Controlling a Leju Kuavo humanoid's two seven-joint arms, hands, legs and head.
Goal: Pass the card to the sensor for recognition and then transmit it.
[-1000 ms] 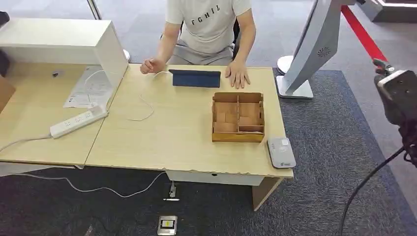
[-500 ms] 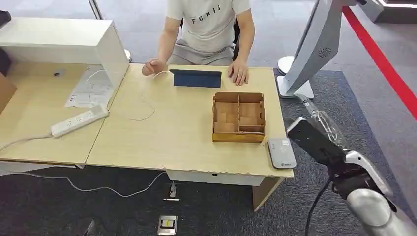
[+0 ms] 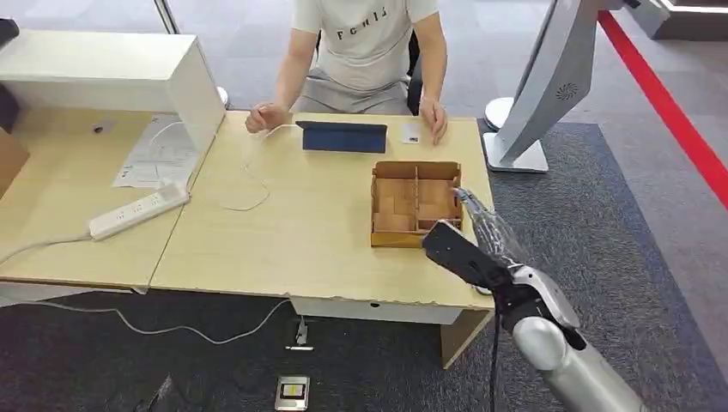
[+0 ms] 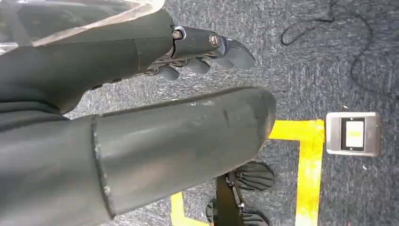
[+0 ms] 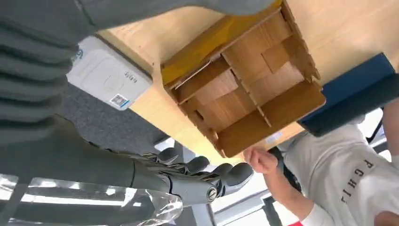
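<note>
I see my right robot hand (image 3: 477, 225) stretched out over the near right corner of the desk (image 3: 300, 232), fingers (image 5: 207, 176) loosely extended and holding nothing. Just beyond and beside its fingertips sits the wooden box (image 3: 416, 204) with its dividers. The white sensor (image 5: 109, 80) lies at the desk edge, close under the hand's wrist. The card (image 3: 410, 133) rests flat on the far side of the desk, well beyond the hand, just beside the person's hand (image 3: 433, 116) and the dark blue tablet case (image 3: 342, 136). My left robot hand (image 4: 202, 52) hangs above the carpet, fingers slightly curled with nothing in them.
</note>
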